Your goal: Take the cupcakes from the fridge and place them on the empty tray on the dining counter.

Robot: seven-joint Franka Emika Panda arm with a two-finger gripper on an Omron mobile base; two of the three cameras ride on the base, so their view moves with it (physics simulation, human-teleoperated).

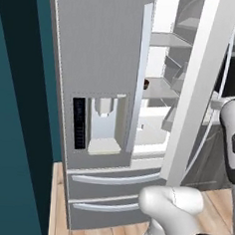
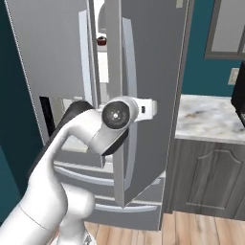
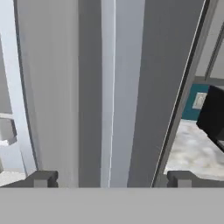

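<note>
Gripper [image 3: 109, 179] is spread wide, holding nothing, its tips either side of the open right fridge door's [image 2: 148, 95] edge and pale handle. One cupcake [image 1: 146, 84] sits far inside on a white shelf, visible through the door gap. Judged light, soft and crumbly: grip the wrapper sides gently. Arm reaches forward, wrist level.

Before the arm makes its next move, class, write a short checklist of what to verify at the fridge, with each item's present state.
1. Right fridge door swung partly open: ok.
2. Gripper jaws open, holding nothing: ok.
3. Door handle lies between the fingertips: ok.
4. Cupcake visible on a shelf inside: ok.
5. Gap wide enough for the arm to reach in: cannot tell.
6. Left door shut: ok.
</note>
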